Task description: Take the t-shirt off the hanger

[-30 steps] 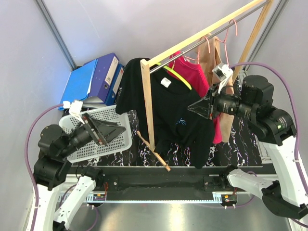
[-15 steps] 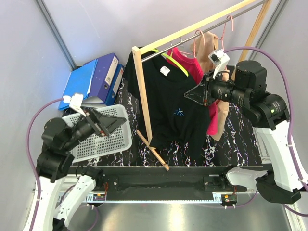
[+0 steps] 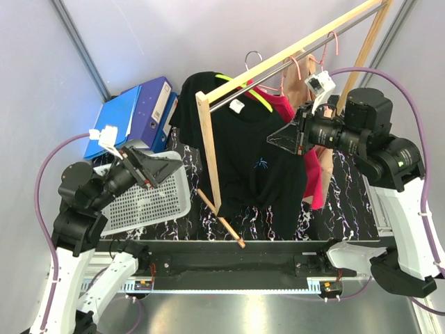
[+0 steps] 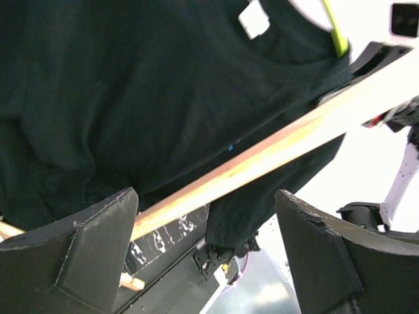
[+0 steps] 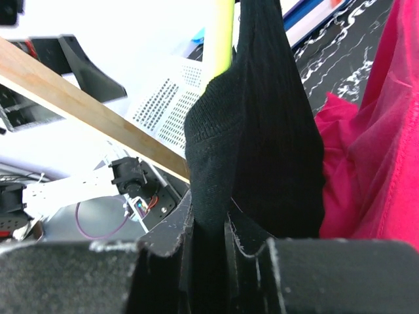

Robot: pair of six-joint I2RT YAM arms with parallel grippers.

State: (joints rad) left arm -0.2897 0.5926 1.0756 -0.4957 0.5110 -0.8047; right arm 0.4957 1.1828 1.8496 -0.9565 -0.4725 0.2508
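The black t-shirt (image 3: 250, 160) is on a neon-yellow hanger (image 3: 259, 103) whose hook is off the metal rail (image 3: 240, 95) of a wooden clothes rack (image 3: 208, 153), draping down over the marbled desk (image 3: 348, 195). A white neck label (image 4: 252, 18) is showing inside the collar, but its print is too small to read. A small blue logo (image 3: 261, 165) is sitting on the chest, and that cannot be read either.

The right fingers (image 5: 163, 261) are pinching a fold of the black fabric at the shirt's right edge, jaws narrow around it. That arm is reaching in from the right, raised high, with its wrist level. A red shirt (image 3: 281, 104) and a beige garment (image 3: 302, 83) are hanging just behind.

The left fingers (image 4: 91, 248) are standing wide and gripping nothing. They are pointing at the shirt from above the white perforated basket (image 3: 149, 202), left arm cocked upward. Blue binders (image 3: 139, 111) are lying behind the basket.
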